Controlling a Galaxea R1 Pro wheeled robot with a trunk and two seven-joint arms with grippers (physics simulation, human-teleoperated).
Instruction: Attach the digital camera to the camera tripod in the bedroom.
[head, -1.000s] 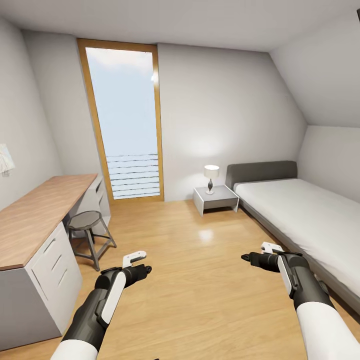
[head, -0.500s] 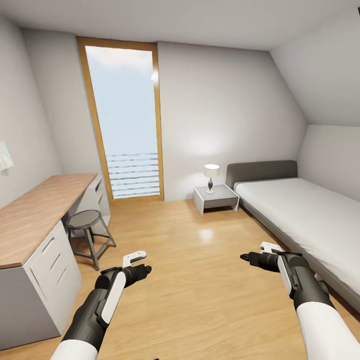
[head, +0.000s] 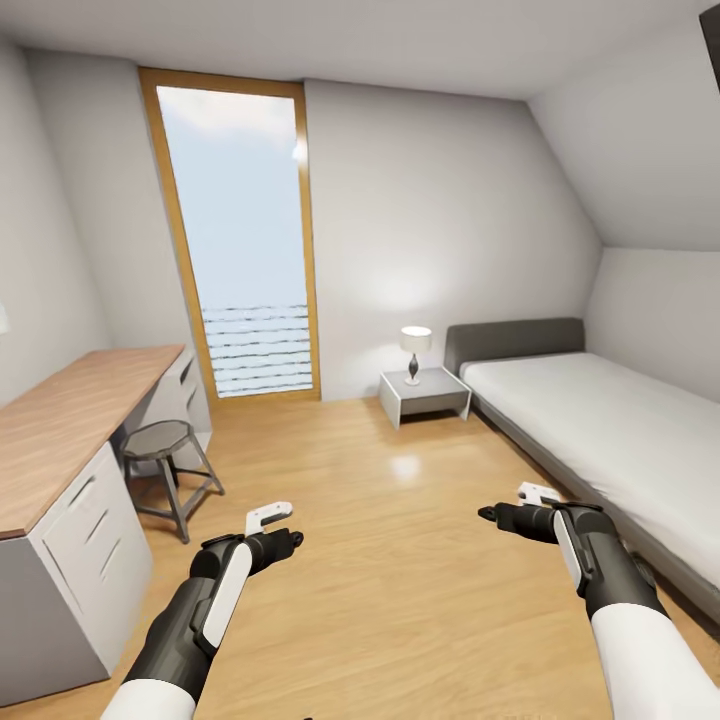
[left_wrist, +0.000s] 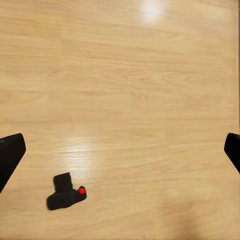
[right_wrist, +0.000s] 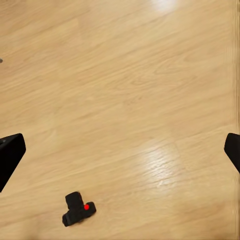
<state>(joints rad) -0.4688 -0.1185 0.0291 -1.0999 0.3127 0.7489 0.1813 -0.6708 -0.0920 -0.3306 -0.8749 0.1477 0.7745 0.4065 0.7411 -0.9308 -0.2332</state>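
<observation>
The digital camera (left_wrist: 66, 192), small and black with a red dot, lies on the light wood floor in the left wrist view, and the same digital camera (right_wrist: 78, 209) lies on the floor in the right wrist view. My left gripper (head: 290, 540) and right gripper (head: 487, 514) are held out low over the bedroom floor, well above the camera. Both are open, with black fingertips (left_wrist: 10, 152) far apart and nothing between them. The camera tripod is out of view.
A wooden-topped desk with white drawers (head: 60, 430) runs along the left wall, with a grey stool (head: 160, 445) beside it. The grey-framed bed (head: 600, 430) lines the right wall. A nightstand (head: 425, 392) with a lamp (head: 414, 345) and a tall wood-framed window (head: 245, 240) stand at the far wall.
The whole head view has shifted a little, so the room's furniture sits further left in the picture. Both arms hold the same pose.
</observation>
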